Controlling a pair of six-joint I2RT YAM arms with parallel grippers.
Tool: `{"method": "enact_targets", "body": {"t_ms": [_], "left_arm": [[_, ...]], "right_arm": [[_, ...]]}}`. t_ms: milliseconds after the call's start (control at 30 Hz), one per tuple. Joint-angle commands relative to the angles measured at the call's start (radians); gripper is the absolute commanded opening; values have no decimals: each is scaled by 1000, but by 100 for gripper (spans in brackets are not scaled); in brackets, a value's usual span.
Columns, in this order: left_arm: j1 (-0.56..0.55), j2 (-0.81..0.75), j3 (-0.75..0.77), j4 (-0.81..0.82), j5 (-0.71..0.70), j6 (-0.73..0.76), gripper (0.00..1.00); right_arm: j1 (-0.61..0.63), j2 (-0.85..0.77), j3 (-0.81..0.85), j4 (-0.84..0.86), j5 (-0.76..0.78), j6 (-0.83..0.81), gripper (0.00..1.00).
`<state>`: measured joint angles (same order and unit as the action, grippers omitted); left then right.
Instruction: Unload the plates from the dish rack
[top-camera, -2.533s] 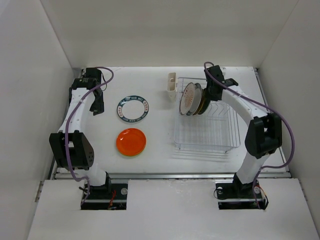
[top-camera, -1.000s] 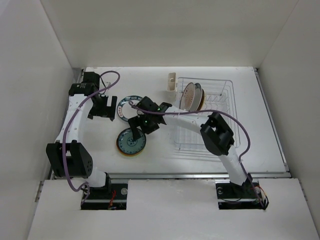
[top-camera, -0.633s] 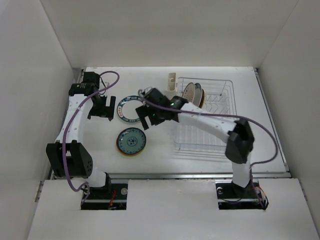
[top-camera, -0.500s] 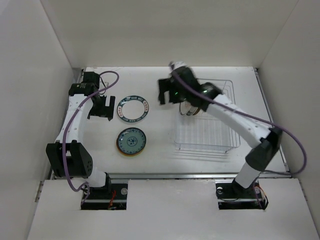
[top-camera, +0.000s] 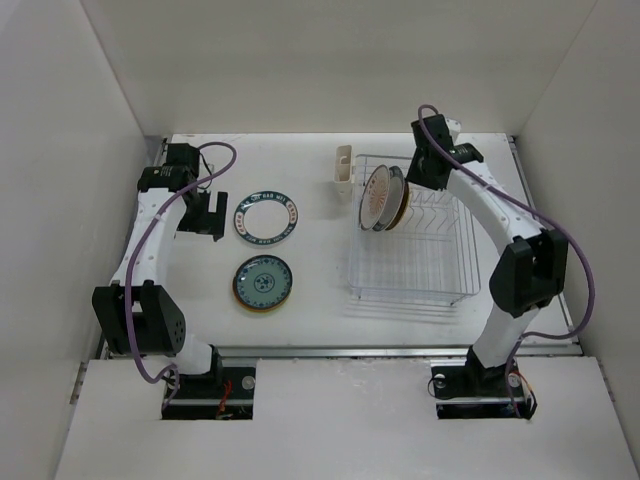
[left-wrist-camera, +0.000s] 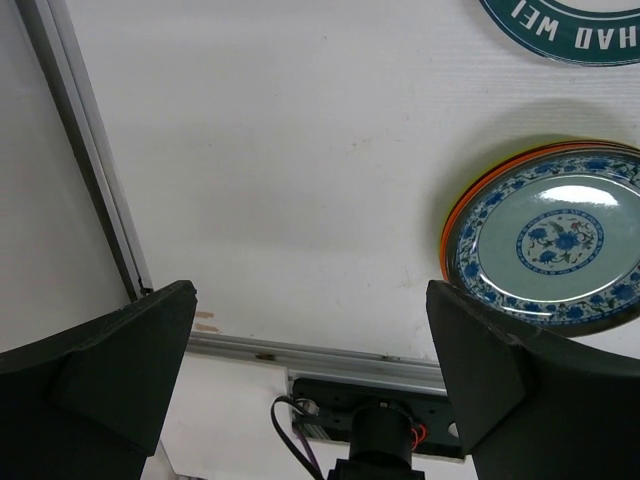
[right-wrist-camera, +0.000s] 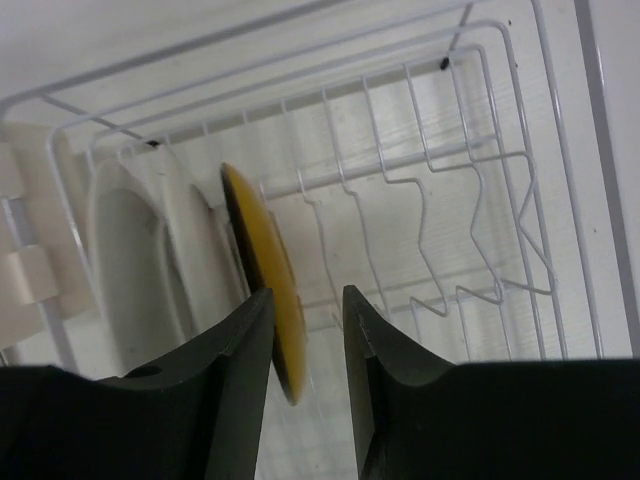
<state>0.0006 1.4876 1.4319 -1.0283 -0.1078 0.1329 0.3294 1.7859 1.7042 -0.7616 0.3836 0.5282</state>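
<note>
The dish rack (top-camera: 430, 262) stands at the right, with upright plates (top-camera: 381, 197) at its far left end. In the right wrist view a yellow plate (right-wrist-camera: 258, 245) stands on edge beside white plates (right-wrist-camera: 135, 255). My right gripper (right-wrist-camera: 306, 294) (top-camera: 418, 178) hangs over it, open but narrowed. The yellow rim lies between its fingers, close to the left one, with a gap to the right one. My left gripper (left-wrist-camera: 310, 290) (top-camera: 206, 214) is wide open and holds nothing. It hovers beside a teal-rimmed plate (top-camera: 267, 217) and a blue-patterned plate (left-wrist-camera: 553, 247) that lies on an orange one (left-wrist-camera: 449, 222).
A cream cup holder (top-camera: 344, 171) hangs on the rack's far left corner. White walls close in on the left, right and back. A metal rail (left-wrist-camera: 85, 170) runs along the table's left edge, and the rack's wire dividers (right-wrist-camera: 440, 230) stand bare to the right of the plates.
My right arm has swung from the plate stack on the table back to the rack. Its jaws have narrowed round the yellow plate's rim. The left arm has moved slightly.
</note>
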Motion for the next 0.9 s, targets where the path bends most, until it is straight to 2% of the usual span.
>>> {"method": "enact_targets", "body": {"t_ms": [0, 67, 167, 333, 467, 700, 867], "left_arm": [[2, -23, -13, 7, -30, -12, 100], [2, -32, -13, 7, -30, -12, 100], [2, -32, -22, 7, -41, -12, 100], [2, -23, -13, 7, -41, -12, 100], [2, -23, -13, 7, -41, -12, 100], [2, -13, -13, 7, -41, -12, 100], [2, -4, -13, 7, -41, -12, 100]], "right_arm": [[-39, -31, -38, 28, -33, 38, 39], [-39, -31, -70, 82, -83, 15, 39], [-39, -22, -121, 137, -193, -29, 45], [-39, -42, -208, 191, -242, -30, 49], [-39, -71, -250, 214, -242, -30, 49], [-15, -160, -229, 133, -59, -17, 48], [-15, -180, -209, 123, -112, -39, 48]]}}
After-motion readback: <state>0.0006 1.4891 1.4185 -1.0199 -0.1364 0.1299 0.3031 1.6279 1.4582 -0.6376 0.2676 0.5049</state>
